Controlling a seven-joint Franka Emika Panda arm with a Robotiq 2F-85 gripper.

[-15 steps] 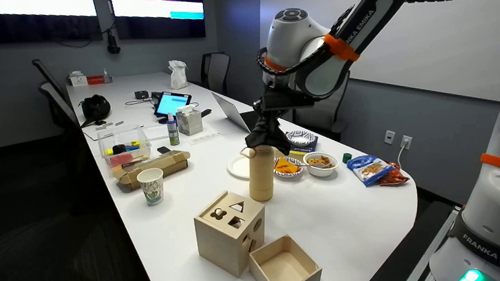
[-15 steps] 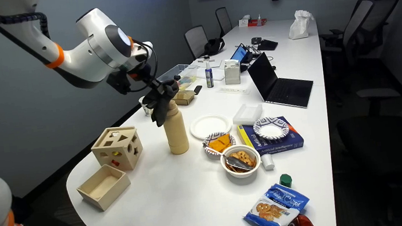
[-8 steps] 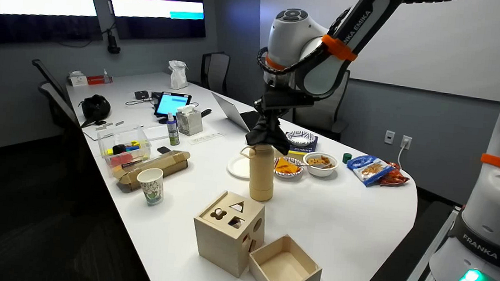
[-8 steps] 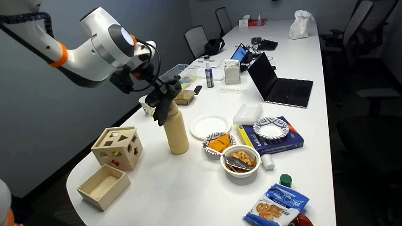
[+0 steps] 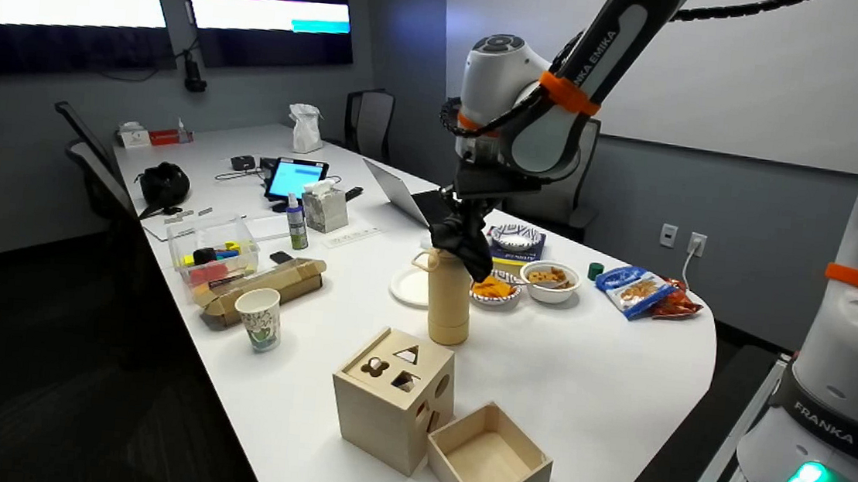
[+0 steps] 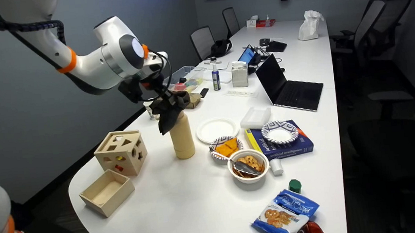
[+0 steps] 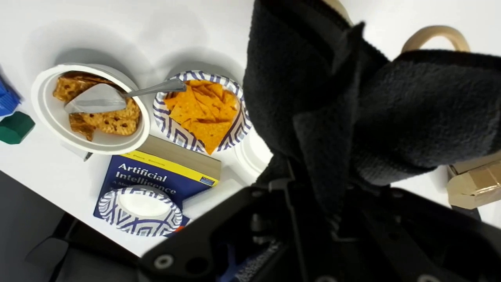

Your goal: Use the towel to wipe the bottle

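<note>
In an exterior view, the tan bottle point(image 5: 449, 309) is standing upright on the white table point(image 5: 580, 378). The gripper point(image 5: 472, 211) is hanging at 12 o'clock of the bottle and is holding the black towel point(image 5: 465, 244). The towel is overlapping the bottle's upper end. The shape-sorter box point(image 5: 375, 411) is sitting at 7 o'clock of the bottle, with the open wooden box point(image 5: 487, 463) resting just beside it. The paper cup point(image 5: 261, 325) is standing at 9 o'clock.

In an exterior view, the towel is hanging across the bottle's neck, at 11 o'clock of the bottle's middle. The white plate point(image 6: 217, 130) is lying at 3 o'clock; the cracker bowl point(image 6: 250, 180) is standing at 4 o'clock.

In the wrist view, the gripper is occupying the 6 o'clock edge. Its jaws are clamping the bunched towel, and the cloth is hiding the exact gap. The towel is concealing most of the bottle, whose loop handle point(image 7: 434, 31) is showing at 2 o'clock of the view. Orange chips point(image 7: 203, 111) are lying at 9 o'clock of the towel; the blue book point(image 7: 168, 174) is lying at 8 o'clock.
</note>
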